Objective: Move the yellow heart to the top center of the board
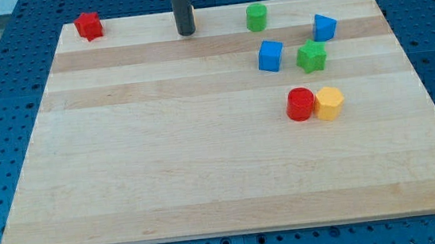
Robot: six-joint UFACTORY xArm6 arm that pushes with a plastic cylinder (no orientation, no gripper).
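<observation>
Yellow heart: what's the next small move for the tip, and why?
Probably no further push: the yellow heart is already at top centre. The tip sits at top centre, right in front of it.

Eight blocks: two red [89, 25] [301, 103], two green [256, 17] [311, 56], two blue [270, 56] [324, 27], two yellow, one of them mostly hidden behind my tip

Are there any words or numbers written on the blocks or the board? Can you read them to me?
None: no word, number, label or sign can be read anywhere in this view.
The pale wooden board shows only wood grain.
The yellow hexagon, red cylinder block, green star-like block, two blue blocks, green cylinder block and red block are plain.
My tip bears no marking.
</observation>
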